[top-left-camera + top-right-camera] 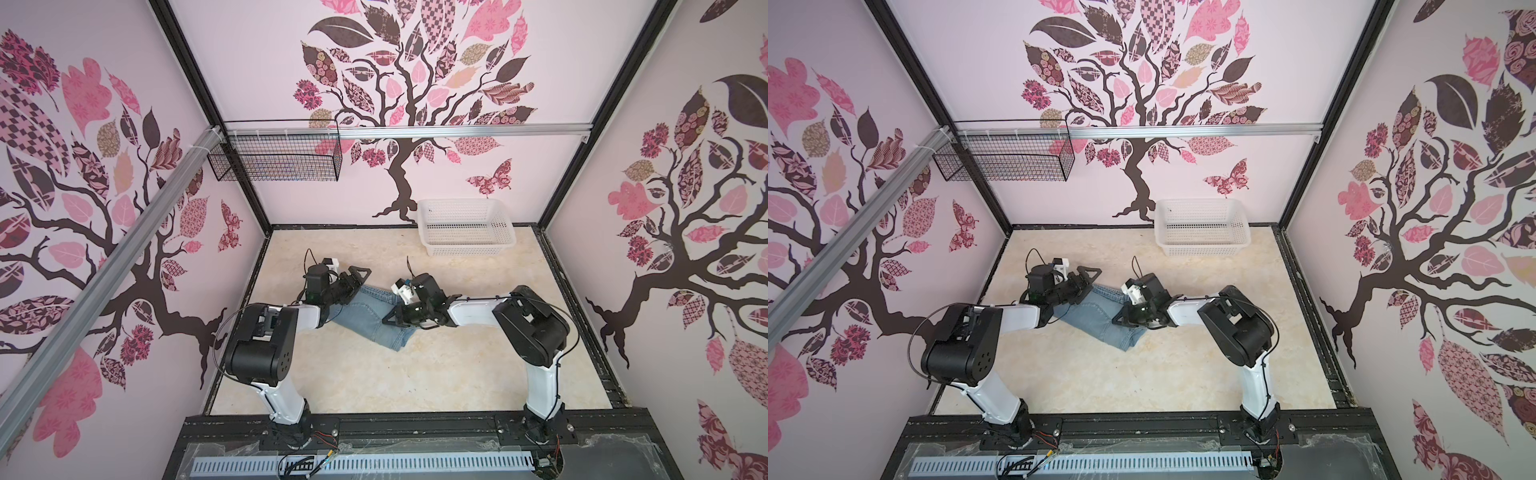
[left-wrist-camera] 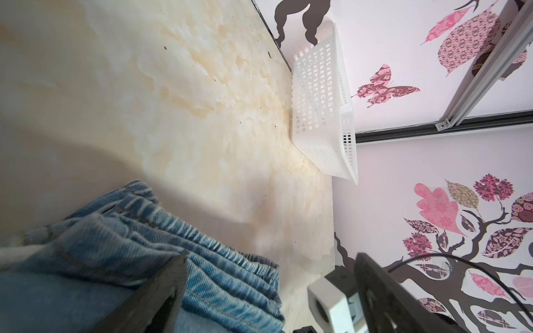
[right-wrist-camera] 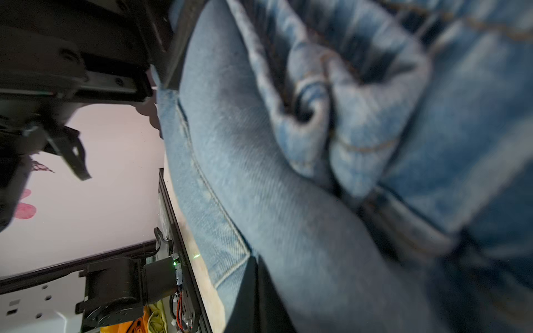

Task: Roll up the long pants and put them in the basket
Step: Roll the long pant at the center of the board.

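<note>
- My left fingers (image 2: 161, 288) stood open over the far left end of the long pants (image 1: 365, 316).
- My right fingers (image 1: 392, 319) pinched the denim, closed.

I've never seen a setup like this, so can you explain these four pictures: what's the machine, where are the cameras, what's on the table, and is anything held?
It is a robot with two arms mounted at the near edge of the table. Two pictures look down from overhead, nearly alike; the other two come from a camera on each wrist, hence the close-up denim. On it lie rumpled jeans between the arms, with a white basket at the back. The left gripper is open at the jeans' waistband. The right gripper is closed and pressed into the denim; whether it pinches cloth I cannot tell.
</note>
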Controlling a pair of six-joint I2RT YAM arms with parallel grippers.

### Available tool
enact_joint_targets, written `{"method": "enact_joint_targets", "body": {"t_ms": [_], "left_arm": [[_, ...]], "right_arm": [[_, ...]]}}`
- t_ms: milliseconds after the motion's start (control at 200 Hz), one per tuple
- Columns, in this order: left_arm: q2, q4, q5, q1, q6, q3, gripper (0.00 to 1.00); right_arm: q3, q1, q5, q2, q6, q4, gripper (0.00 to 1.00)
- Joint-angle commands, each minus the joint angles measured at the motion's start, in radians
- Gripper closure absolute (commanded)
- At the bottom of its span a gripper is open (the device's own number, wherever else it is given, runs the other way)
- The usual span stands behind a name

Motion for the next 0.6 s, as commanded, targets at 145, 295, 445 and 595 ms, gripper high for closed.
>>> {"method": "enact_joint_targets", "body": {"t_ms": [145, 295, 445, 595], "left_arm": [[0.188, -0.238, -0.081, -0.182, -0.074, -0.038, 0.07], [0.192, -0.241, -0.060, -0.181, -0.068, -0.031, 0.07], [0.191, -0.248, -0.034, -0.178, -0.064, -0.013, 0.07], [0.190, -0.243, -0.022, -0.176, -0.063, -0.007, 0.07]], "right_arm": [[0.019, -0.007, 0.169, -0.108, -0.200, -0.456, 1.00], [0.144, 0.123, 0.477, -0.227, -0.415, -0.635, 0.68], [0.221, 0.385, 0.850, -0.227, -0.602, -0.684, 0.42], [0.151, 0.537, 1.153, -0.155, -0.712, -0.521, 0.35]]}}
